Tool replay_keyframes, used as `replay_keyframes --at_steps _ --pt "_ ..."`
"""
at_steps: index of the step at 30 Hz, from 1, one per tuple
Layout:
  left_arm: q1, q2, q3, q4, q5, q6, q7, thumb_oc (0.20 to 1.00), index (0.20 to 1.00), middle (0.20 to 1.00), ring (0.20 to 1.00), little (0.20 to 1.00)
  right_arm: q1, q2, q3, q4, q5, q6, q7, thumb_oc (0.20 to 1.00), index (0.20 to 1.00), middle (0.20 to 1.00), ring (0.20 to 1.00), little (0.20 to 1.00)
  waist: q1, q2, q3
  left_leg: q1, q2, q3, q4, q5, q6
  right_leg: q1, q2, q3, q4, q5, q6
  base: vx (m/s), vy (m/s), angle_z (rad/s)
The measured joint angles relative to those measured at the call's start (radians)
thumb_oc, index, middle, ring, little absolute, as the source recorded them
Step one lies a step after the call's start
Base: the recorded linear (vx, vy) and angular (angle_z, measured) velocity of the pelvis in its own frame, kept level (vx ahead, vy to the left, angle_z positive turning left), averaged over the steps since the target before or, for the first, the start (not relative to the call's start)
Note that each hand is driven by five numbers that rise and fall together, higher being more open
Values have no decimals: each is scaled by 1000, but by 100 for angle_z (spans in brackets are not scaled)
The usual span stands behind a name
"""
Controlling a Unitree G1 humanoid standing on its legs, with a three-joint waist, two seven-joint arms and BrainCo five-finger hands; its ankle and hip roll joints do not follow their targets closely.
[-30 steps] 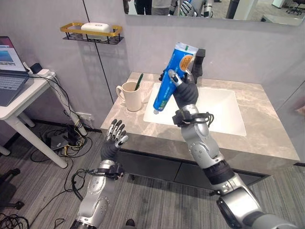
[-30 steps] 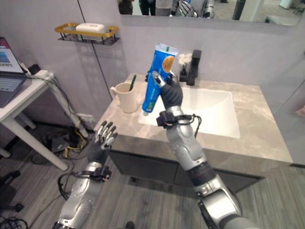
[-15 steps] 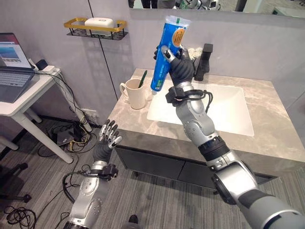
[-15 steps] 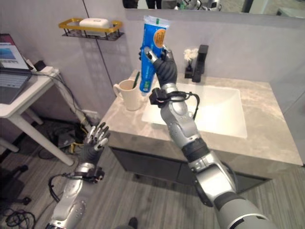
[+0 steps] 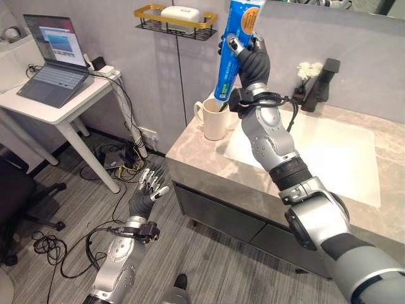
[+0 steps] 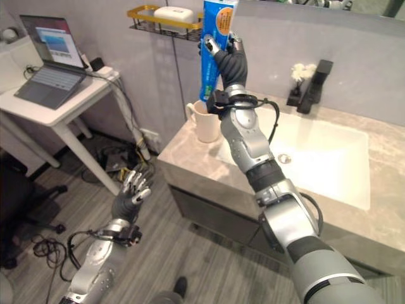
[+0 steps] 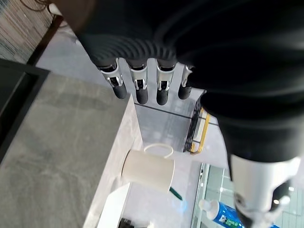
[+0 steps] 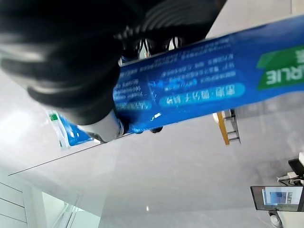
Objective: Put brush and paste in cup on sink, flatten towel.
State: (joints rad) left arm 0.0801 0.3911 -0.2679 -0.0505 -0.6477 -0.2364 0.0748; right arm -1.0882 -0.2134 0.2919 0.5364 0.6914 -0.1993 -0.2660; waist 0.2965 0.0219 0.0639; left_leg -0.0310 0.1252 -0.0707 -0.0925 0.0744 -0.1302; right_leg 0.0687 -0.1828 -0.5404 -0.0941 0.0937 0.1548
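My right hand [image 5: 254,64] is shut on a blue toothpaste tube [image 5: 236,38], held nearly upright with its cap end down. The cap hangs just above the cream cup [image 5: 212,120], which stands on the marble counter [image 5: 202,158] left of the basin. In the left wrist view the cup [image 7: 148,169] has a green brush [image 7: 175,192] poking out of it. The right wrist view has my fingers wrapped round the tube [image 8: 199,95]. My left hand [image 5: 149,192] hangs open, low in front of the cabinet.
A white basin [image 5: 329,152] lies right of the cup, with a black faucet [image 5: 319,88] and a small white thing [image 5: 308,68] behind it. A gold wall shelf [image 5: 174,15] holds soap. At left, a laptop [image 5: 56,63] sits on a white table over cables [image 5: 120,158].
The camera has shifted. My right hand has carried the tube left, from over the basin's edge to above the cup. The left hand stays low and open.
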Motion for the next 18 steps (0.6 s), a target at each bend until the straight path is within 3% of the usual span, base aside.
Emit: replay_keyframes --at_steps 9,18 --pt "-23 39 -66 0 0 2 -18 1000 1000 1000 1000 1000 -43 -22 -7 115 1 0 -21 200 200 200 200 200 30 -11 7 -31 -22 -46 0 7 3 0 -17 -48 6 -7 10 -8 29 16" --pt "-53 39 -70 0 0 8 -20 1000 1000 1000 1000 1000 -48 -50 -14 148 1 1 -22 200 200 200 200 200 45 -2 20 -62 -31 -58 4 8 5 -20 -25 -62 -1 -10 19 14 0 6"
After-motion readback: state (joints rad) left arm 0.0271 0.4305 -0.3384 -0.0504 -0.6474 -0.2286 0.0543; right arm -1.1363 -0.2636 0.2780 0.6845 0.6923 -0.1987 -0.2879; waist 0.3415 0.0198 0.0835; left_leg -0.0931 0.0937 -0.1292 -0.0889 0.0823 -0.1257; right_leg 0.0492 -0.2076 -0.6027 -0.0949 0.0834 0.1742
